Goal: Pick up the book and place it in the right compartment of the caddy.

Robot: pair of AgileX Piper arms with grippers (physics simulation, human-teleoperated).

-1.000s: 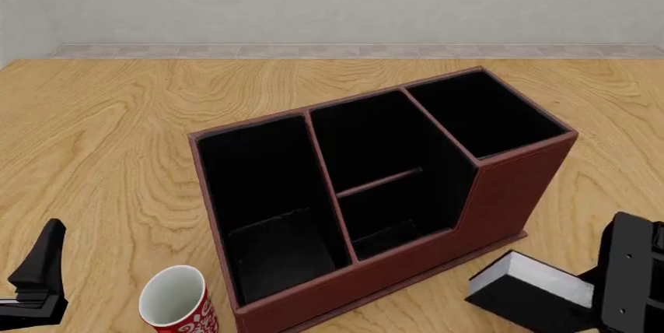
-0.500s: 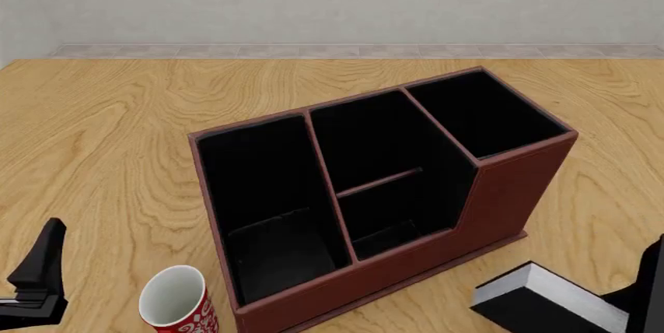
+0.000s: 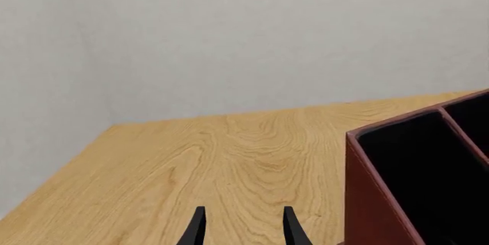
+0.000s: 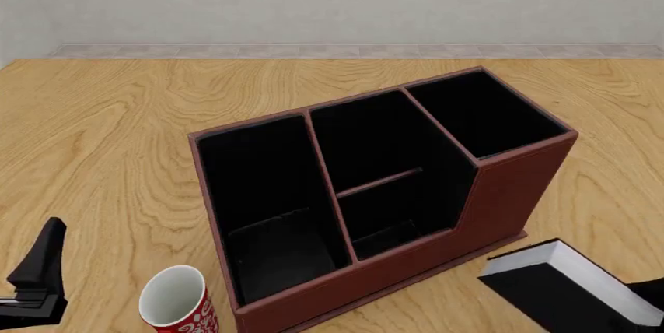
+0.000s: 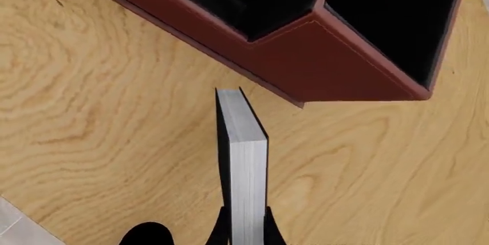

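right claw [image 5: 244, 225] clamped on the book [image 4: 565, 290], lower right of front frame, tilted, just beside the caddy [image 4: 394, 271]. left claw [image 3: 241, 228] open over table [image 3: 229, 159], lower left. right compartment [image 4: 483, 115] upper right, apart from book.

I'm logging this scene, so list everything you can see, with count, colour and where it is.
caddy: one, reddish-brown with black inside, three sections, mid-table
book: one, black with white pages, near right of the caddy, clamped in the right gripper
cup: one, red and white, near left corner of the caddy
table: one, light wood, under everything
left gripper: one, black, open, holding nothing, near left
right gripper: one, black, shut on the book
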